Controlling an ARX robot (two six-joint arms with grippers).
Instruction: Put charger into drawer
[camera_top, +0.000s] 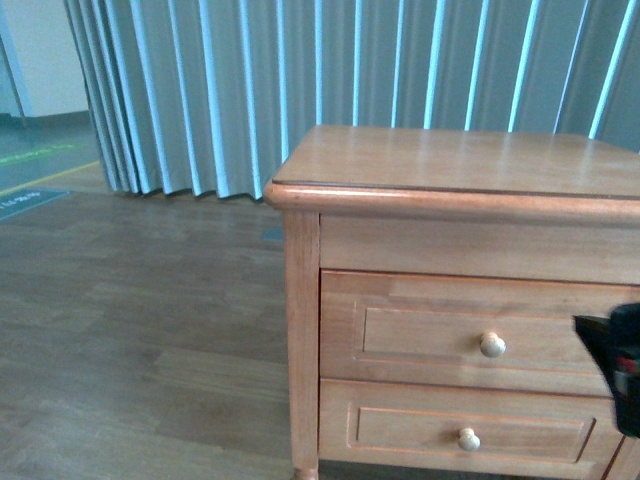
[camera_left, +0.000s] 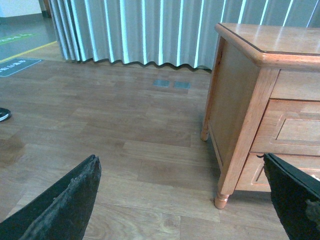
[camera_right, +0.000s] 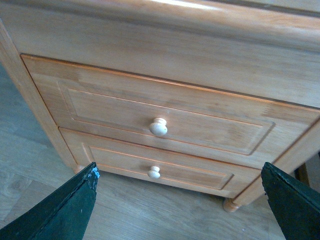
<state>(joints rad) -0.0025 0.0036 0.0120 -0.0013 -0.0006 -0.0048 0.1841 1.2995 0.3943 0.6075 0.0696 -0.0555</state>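
The drawer (camera_top: 430, 330) is the upper one of a honey-coloured wooden cabinet, closed, with a round pale knob (camera_top: 492, 345). The right wrist view faces the drawer (camera_right: 125, 115) and its knob (camera_right: 159, 127) from a short distance. My right gripper (camera_right: 180, 200) is open, its dark fingers (camera_right: 60, 210) wide apart, holding nothing; a part of it shows at the front view's right edge (camera_top: 620, 370). My left gripper (camera_left: 185, 200) is open over bare floor beside the cabinet's left front leg (camera_left: 221, 200). The charger is out of view.
A lower drawer front (camera_top: 450, 430) with its own knob (camera_right: 154, 172) sits beneath the upper one. The cabinet top (camera_top: 460, 160) shows nothing on it. Wood-look floor (camera_top: 130, 330) stretches to the left, and blue vertical blinds (camera_top: 300, 80) hang behind.
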